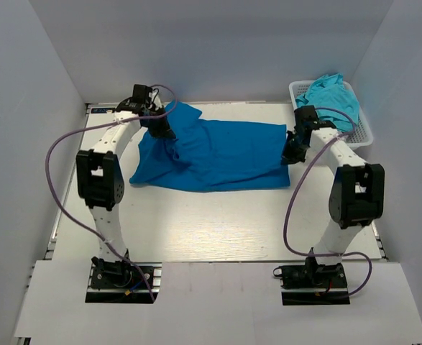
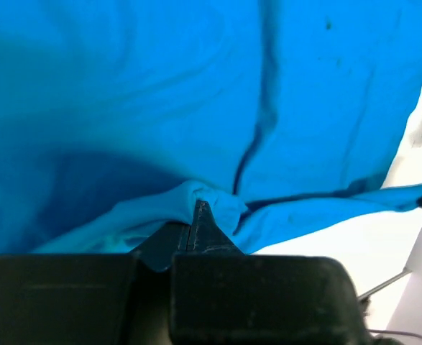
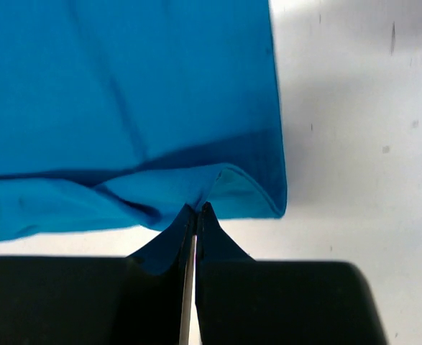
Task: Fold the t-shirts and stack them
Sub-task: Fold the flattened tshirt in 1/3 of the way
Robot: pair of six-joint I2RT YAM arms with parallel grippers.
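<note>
A royal blue t-shirt (image 1: pixel 218 154) lies spread across the far half of the table. My left gripper (image 1: pixel 160 133) is shut on a bunched fold of it near its left end; the left wrist view shows the cloth (image 2: pixel 160 108) pinched at the fingertips (image 2: pixel 200 210). My right gripper (image 1: pixel 291 154) is shut on the shirt's right edge; the right wrist view shows the hem (image 3: pixel 218 190) pinched between the fingertips (image 3: pixel 196 212). Lighter turquoise-teal t-shirts (image 1: pixel 331 95) lie heaped in the basket at the far right.
The white lattice basket (image 1: pixel 365 129) stands at the far right corner, just behind the right arm. Grey walls enclose the table on three sides. The arms' bases (image 1: pixel 121 277) sit at the near edge.
</note>
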